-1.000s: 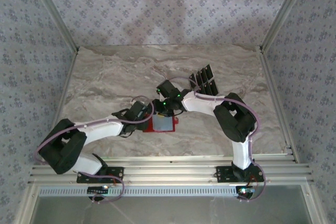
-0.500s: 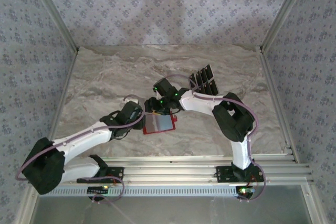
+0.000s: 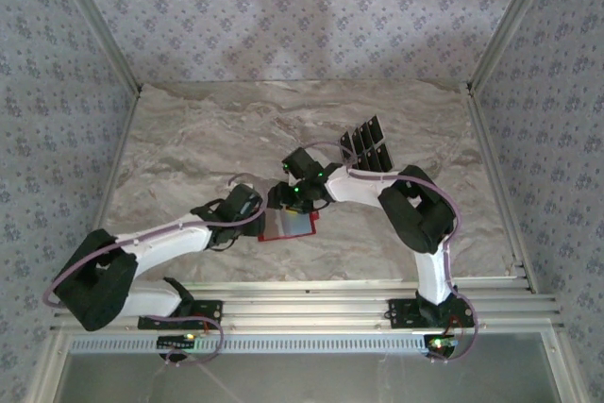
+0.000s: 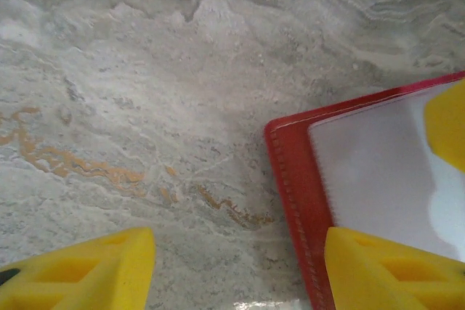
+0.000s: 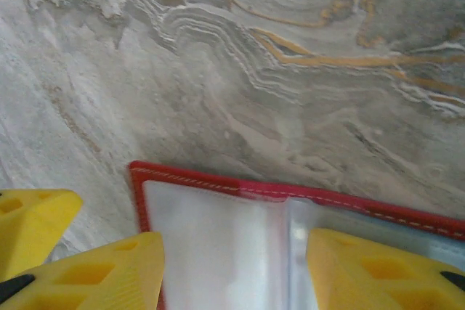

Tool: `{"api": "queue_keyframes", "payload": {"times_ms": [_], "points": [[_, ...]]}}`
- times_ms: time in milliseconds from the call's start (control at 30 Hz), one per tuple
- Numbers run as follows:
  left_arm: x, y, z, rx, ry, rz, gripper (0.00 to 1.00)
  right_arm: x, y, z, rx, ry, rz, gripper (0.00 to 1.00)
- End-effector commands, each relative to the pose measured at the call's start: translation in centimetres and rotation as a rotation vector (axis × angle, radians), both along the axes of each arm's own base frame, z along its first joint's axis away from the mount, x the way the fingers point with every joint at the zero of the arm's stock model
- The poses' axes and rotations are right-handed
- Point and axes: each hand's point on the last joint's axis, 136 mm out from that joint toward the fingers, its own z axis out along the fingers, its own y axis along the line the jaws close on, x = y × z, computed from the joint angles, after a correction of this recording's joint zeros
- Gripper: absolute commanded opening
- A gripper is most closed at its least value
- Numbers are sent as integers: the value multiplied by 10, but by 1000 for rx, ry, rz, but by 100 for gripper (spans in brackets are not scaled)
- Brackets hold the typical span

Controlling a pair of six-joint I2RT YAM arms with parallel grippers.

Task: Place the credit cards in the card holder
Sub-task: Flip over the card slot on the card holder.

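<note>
The red card holder (image 3: pixel 294 226) lies open on the marble table, its greyish clear pockets up. My left gripper (image 3: pixel 259 219) is at its left edge, open. In the left wrist view, bare table and the holder's red border (image 4: pixel 290 179) lie between the jaws of that gripper (image 4: pixel 240 274), whose right finger (image 4: pixel 392 270) is over the pocket. My right gripper (image 3: pixel 286 203) stands over the holder's far edge, open. Its fingers straddle the clear pocket (image 5: pixel 218 245) in the right wrist view. The black credit cards (image 3: pixel 368 146) sit in a fanned row behind the right arm, apart from both grippers.
The marble table (image 3: pixel 189 158) is walled by patterned panels at the back and both sides, with an aluminium rail (image 3: pixel 311 304) along the near edge. The two grippers are close together over the holder; a finger of each shows in the other's wrist view.
The left arm's elbow swung down and out to the left, then came partly back, while its gripper stayed by the holder's left edge and widened slightly. The right gripper shifted a little toward the holder.
</note>
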Motion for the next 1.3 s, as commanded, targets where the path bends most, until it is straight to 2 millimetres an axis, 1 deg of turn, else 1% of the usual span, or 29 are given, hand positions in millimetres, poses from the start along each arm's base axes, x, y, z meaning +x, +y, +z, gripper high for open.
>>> {"api": "queue_keyframes", "payload": {"times_ms": [0,67,100,167,233,300,333,367,433,567,633,700,733,767,1000,1267], "points": [[12,-14,10,-37,-30,-12,63,1,-5,12,0,-44,30,57],[14,-14,12,-36,-34,-11,64,4,-6,28,17,-79,45,57],[16,-14,14,-35,-37,-10,64,7,-8,40,26,-107,51,57],[19,-13,18,-35,-47,-6,65,14,-18,65,17,-166,57,57],[23,-11,23,-32,-57,0,66,22,-32,82,-9,-197,43,57],[27,-8,28,-27,-67,10,68,34,-55,95,-75,-244,41,57],[28,-7,30,-26,-71,11,68,40,-66,96,-106,-253,27,57],[30,-6,32,-27,-76,14,69,49,-82,98,-151,-267,9,57],[34,-3,38,-28,-86,22,70,63,-106,100,-227,-288,-25,57],[40,4,47,-27,-109,40,74,82,-158,92,-458,-308,-52,56],[41,5,52,-30,-119,44,76,88,-176,86,-555,-314,-60,55],[43,7,57,-33,-128,48,79,91,-186,81,-611,-317,-60,54],[42,7,58,-31,-130,47,82,92,-189,80,-626,-318,-62,54],[43,8,60,-30,-133,47,83,93,-191,80,-632,-321,-66,54],[42,13,66,-29,-143,53,84,97,-192,72,-669,-308,-47,53],[38,18,62,-39,-130,69,84,99,-195,68,-697,-304,-28,52]]}}
